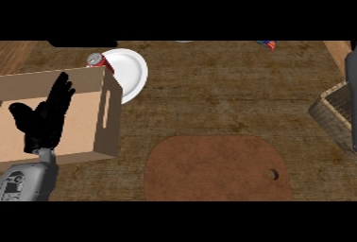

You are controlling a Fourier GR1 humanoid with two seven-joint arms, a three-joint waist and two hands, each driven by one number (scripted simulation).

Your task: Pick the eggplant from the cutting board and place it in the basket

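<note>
The brown cutting board [216, 168] lies at the lower middle of the counter, with a small hole near its right end and nothing on it. No eggplant shows anywhere. Only the left part of the wicker basket [333, 116] is visible, cut off by the right edge. My left hand [43, 120] is at the left over a cardboard box, open with its fingers straight and pointing up, holding nothing. My right hand does not show. A dark grey shape [351, 66] runs along the right edge above the basket, and I cannot tell what it is.
An open cardboard box [110, 118] stands at the left under my left hand. Behind it lie a white plate [132, 71] and a red can [97, 60]. A small blue and red object [266, 44] sits at the far edge.
</note>
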